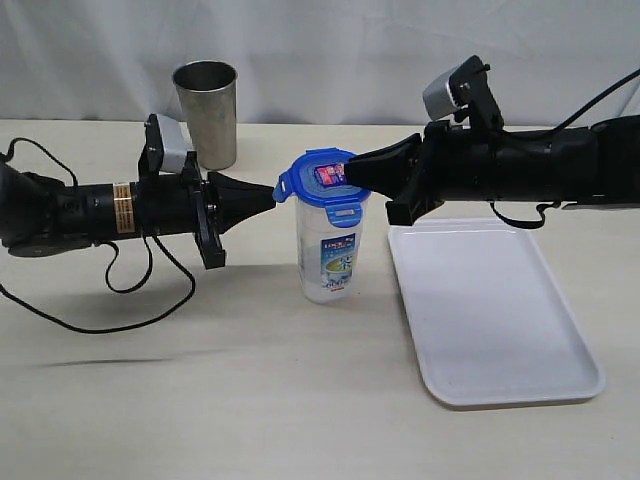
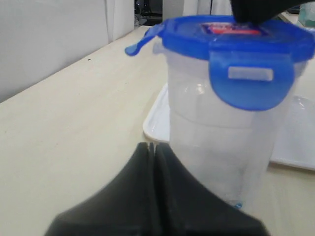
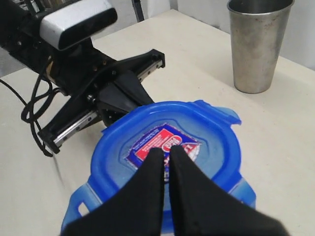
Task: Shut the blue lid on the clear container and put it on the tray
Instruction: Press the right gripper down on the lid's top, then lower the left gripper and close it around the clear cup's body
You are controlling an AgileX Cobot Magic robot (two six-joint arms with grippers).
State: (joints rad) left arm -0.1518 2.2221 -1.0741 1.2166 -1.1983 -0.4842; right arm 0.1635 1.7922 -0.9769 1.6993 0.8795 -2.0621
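The tall clear plastic container (image 1: 330,255) stands upright on the beige table (image 1: 200,400), and the round blue snap-lock lid (image 1: 322,178) sits on its mouth. The right gripper (image 1: 352,172), clenched on nothing, rests its tips on the lid's sticker. The left gripper (image 1: 268,196), also clenched on nothing, points at the container's upper wall; I cannot tell if it touches. The flat white rectangular tray (image 1: 500,320) lies just beside the container. A grey steel cup (image 1: 207,115) stands behind the container, apart from it.

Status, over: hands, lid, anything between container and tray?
Left hand shut beside container; right hand shut, tips on blue lid. Lid on container, one flap sticking out. Container on table, off the tray. Path to tray open; cup behind.
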